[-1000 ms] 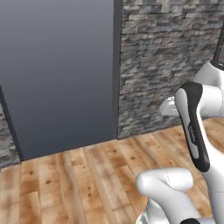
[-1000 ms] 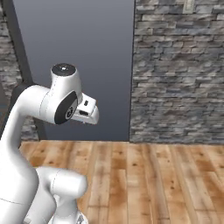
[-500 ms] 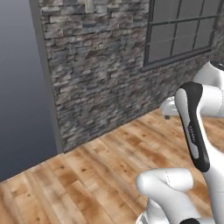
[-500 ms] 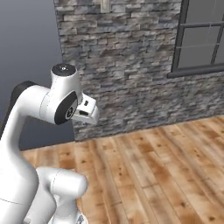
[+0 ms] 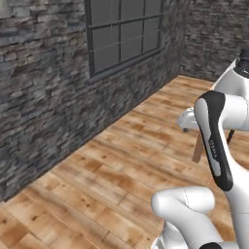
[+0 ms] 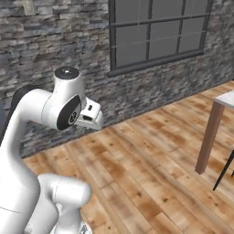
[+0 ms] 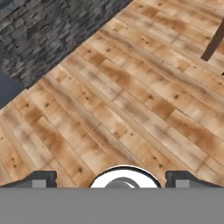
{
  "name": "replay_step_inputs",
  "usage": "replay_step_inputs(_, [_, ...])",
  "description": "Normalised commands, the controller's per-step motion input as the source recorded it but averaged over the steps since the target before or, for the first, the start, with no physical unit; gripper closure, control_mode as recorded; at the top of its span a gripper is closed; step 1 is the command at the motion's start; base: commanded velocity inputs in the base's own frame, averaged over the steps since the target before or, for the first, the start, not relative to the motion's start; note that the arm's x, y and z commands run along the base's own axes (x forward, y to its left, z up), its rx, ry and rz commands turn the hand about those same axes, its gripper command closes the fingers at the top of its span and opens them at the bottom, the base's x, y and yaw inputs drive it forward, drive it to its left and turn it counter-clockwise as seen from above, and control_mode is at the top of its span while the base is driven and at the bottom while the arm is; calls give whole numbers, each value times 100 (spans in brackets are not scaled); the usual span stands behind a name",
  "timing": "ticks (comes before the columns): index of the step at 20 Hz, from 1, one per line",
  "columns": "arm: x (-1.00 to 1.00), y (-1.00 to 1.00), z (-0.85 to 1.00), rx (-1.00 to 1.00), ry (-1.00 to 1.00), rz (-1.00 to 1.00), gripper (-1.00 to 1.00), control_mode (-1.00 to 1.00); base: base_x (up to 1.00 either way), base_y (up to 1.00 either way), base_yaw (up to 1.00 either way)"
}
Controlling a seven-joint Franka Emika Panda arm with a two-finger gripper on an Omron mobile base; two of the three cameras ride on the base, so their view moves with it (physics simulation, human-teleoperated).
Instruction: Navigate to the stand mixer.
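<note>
Swinging round with the base, both base views now face a different stretch of the room: the grey door panel seen a second ago has slid out of them, and the stone wall (image 5: 44, 97) that followed it now carries a dark-framed window (image 6: 155, 34), with a corner of the room showing far right in the left base view. Nothing in the scene itself has moved; the cameras have. Wooden plank flooring (image 6: 151, 178) runs from the foot of the wall toward the robot in all three views. At the right edge of the right base view stands a table (image 6: 227, 99) with a pale top and a brown wooden leg, and a thin dark chair leg (image 6: 224, 171) slants just beside it; the same brown leg shows behind the arm in the left base view. The white arm (image 5: 216, 141) is folded close to the base, its wrist held above the floor and well apart from the wall. In the hand view the end effector (image 7: 111, 178) looks down on bare planks, its two dark tips standing far apart at the bottom edge, spread and holding nothing. The stand mixer cannot be placed from any of these views.
</note>
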Motion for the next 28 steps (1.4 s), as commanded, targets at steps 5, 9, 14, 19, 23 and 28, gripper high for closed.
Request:
replay_step_inputs(5, [0,0,0,0,0,0,-100,100,0,-76,-50])
replay_step_inputs(9, [0,0,0,0,0,0,-100,100,0,-49,-42])
replay_step_inputs(14, [0,0,0,0,0,0,-100,100,0,-2,-5])
replay_step_inputs(19, [0,0,0,0,0,0,-100,100,51,-6,-8])
replay_step_inputs(23, [0,0,0,0,0,0,-100,100,100,-19,-18])
replay_step_inputs(28, [0,0,0,0,0,0,-100,100,100,-24,-16])
